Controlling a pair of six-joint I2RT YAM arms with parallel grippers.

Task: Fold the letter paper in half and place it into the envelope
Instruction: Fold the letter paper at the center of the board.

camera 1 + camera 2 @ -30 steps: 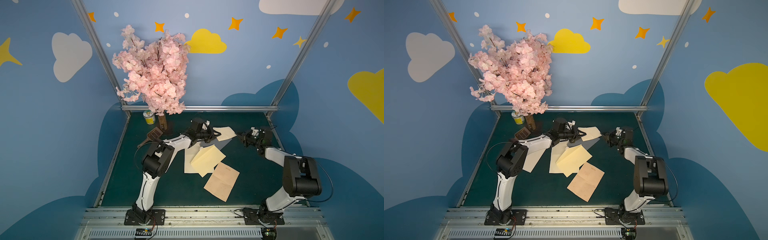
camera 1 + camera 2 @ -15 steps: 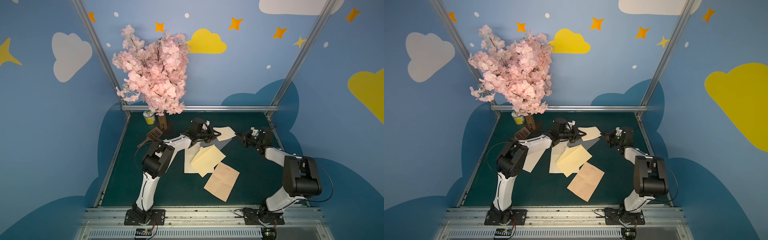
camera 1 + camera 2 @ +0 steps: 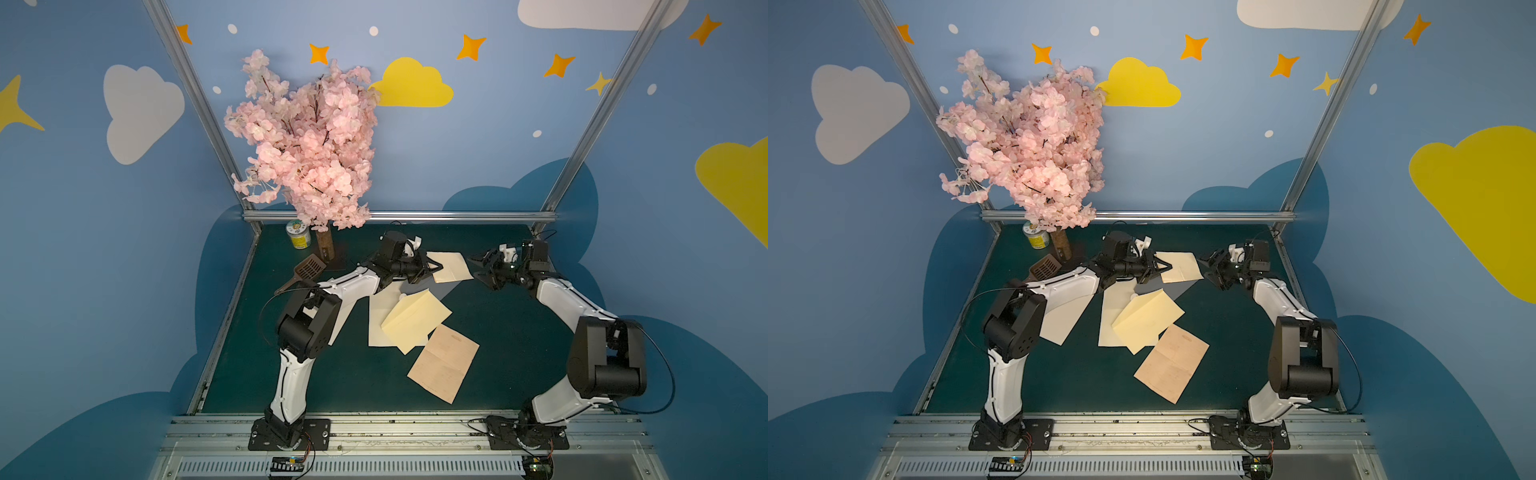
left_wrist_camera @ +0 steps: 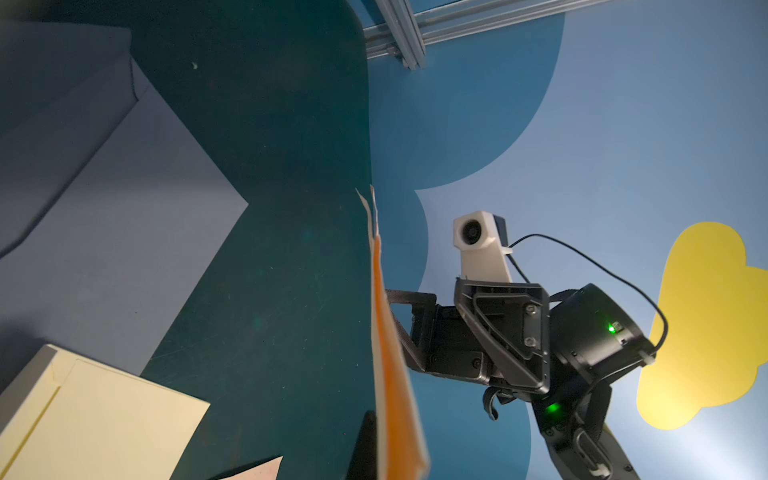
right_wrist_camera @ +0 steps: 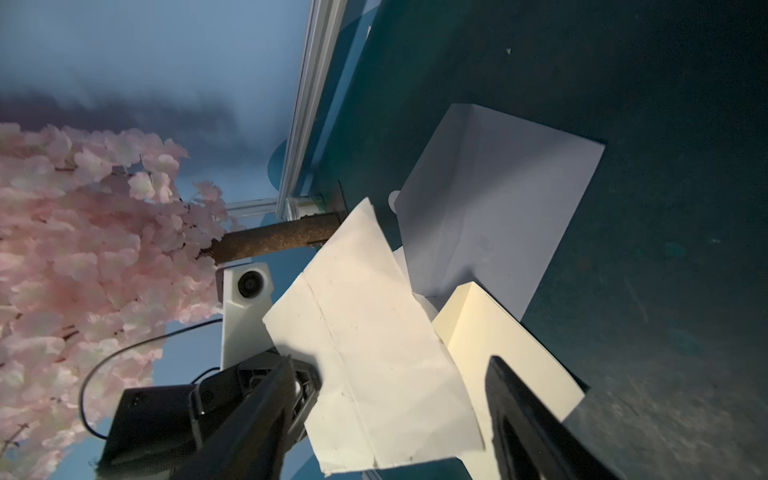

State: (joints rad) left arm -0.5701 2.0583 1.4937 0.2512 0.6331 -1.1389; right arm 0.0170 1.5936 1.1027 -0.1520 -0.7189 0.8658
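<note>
L gripper (image 3: 433, 269) is pressed together on the letter paper (image 3: 451, 266), pinching its left end. The paper is folded, cream, w/ a crease across it, and hangs clear of the table (image 3: 519, 353) near the middle of the far edge. The left wrist view sees it edge-on.

R gripper (image 3: 475, 268) is spread wide, its 2 fingers on either side of the paper's right edge. Can't tell if they touch it. The right wrist view shows both fingers apart w/ the paper in the gap.

The envelope (image 3: 415, 322), pale yellow, lies flat at table ctr, skewed. It sits partly over a white sheet (image 3: 376, 328). A tan sheet (image 3: 444, 365) lies just beside the envelope toward the near edge, touching or slightly under its corner.

In a top view, a 2nd white sheet (image 3: 1065, 320) lies partly under the L arm.

At the far-left corner: a pink blossom tree (image 3: 307, 145), a small can (image 3: 298, 237) and a brown slotted scoop (image 3: 309, 268).
</note>
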